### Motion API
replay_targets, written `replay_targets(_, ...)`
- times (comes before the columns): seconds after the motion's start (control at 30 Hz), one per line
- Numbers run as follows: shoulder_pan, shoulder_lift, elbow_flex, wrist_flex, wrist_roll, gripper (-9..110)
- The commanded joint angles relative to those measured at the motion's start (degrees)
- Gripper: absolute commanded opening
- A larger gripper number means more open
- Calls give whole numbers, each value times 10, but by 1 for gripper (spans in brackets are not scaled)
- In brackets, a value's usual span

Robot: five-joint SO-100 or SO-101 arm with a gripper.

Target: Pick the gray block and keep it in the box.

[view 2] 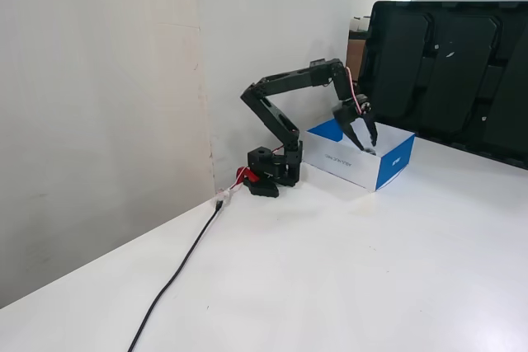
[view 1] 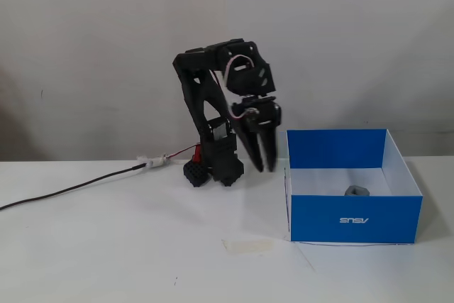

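Block [view 1: 356,191] sits on box [view 1: 351,219] floor, right of our hand [view 1: 264,168]; hand empty, fingers barely apart.

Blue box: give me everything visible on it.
The box is square, open-topped and looks like cardboard: two opposite walls bright blue, the other two white, with a white floor. Small white "ASUS" lettering sits upside down on the wall facing one fixed view. It stands upright and flat on the white table, beside the arm's base. The gray block lies on its floor, near the front wall. The gripper hangs just outside its left wall, not touching.
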Motion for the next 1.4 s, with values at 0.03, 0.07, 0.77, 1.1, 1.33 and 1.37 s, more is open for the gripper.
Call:
replay_targets(0.03, 94, 10, -50, -8, -7, 0)
replay_targets(0.07, 122, 13, -50, -18, -7, 0)
replay_targets(0.77, 331, 35, 307, -543, -9, 0)
replay_targets(1.1, 310, 353, 514, -526, -43, 0)
replay_targets(1.33, 292, 742, 650, -354, -82, 0)
replay_targets(1.37, 294, 743, 651, -352, -82, 0)
